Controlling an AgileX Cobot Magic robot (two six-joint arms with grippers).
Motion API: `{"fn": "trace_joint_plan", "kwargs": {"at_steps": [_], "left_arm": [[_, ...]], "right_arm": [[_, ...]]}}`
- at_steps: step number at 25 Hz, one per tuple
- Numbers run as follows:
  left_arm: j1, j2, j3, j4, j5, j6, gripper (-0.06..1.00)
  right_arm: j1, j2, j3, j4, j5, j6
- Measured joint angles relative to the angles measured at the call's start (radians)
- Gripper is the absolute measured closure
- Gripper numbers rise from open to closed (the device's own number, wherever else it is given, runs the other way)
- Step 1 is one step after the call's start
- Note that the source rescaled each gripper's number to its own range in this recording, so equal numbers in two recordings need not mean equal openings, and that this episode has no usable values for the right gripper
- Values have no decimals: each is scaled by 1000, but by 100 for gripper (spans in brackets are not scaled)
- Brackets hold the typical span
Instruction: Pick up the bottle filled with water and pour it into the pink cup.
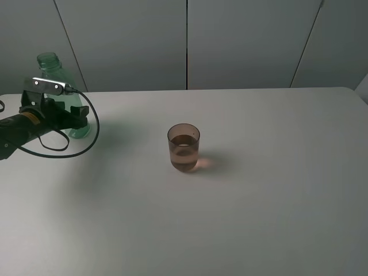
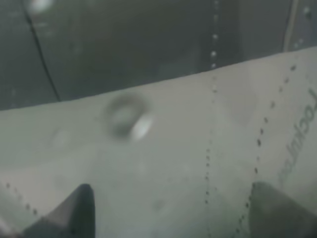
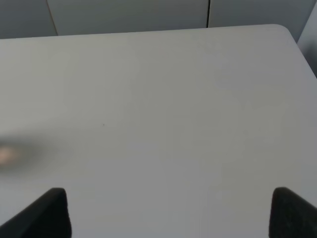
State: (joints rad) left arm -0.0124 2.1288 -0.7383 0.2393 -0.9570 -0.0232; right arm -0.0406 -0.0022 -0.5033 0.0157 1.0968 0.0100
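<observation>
Left wrist: bottle [image 2: 163, 148] between spread jaws

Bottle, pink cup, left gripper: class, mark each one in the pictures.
bottle [image 1: 50, 64], exterior high view, on its green shoulder below the neck.
pink cup [image 1: 184, 150], exterior high view, on its side wall.
left gripper [image 1: 73, 115], exterior high view, at the fingertips beside the bottle.

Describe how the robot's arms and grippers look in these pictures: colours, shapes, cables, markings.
In the high view only the left arm shows: black, with a yellowish band near the wrist, a silver bar-shaped camera unit on top, and a black cable looping down onto the table. The left gripper is black. In the right wrist view, the right gripper shows as two dark, wedge-shaped fingertips. No markings are readable.
</observation>
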Motion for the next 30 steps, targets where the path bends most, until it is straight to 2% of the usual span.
{"fn": "trace_joint_plan", "kwargs": {"at_steps": [3,6,14,18,26,30], "left_arm": [[0,0,0,0,14,0,34],[0,0,0,0,32,0,28],[0,-65,0,0,195,0,28],[0,-107,28,-4,224,0,28],[0,-208,152,-22,267,0,27],[0,-298,224,-56,374,0,27]], "right_arm": [[0,0,0,0,0,0],[0,0,0,0,0,0],[0,0,0,0,0,0],[0,0,0,0,0,0],[0,0,0,0,0,0],[0,0,0,0,0,0]]}}
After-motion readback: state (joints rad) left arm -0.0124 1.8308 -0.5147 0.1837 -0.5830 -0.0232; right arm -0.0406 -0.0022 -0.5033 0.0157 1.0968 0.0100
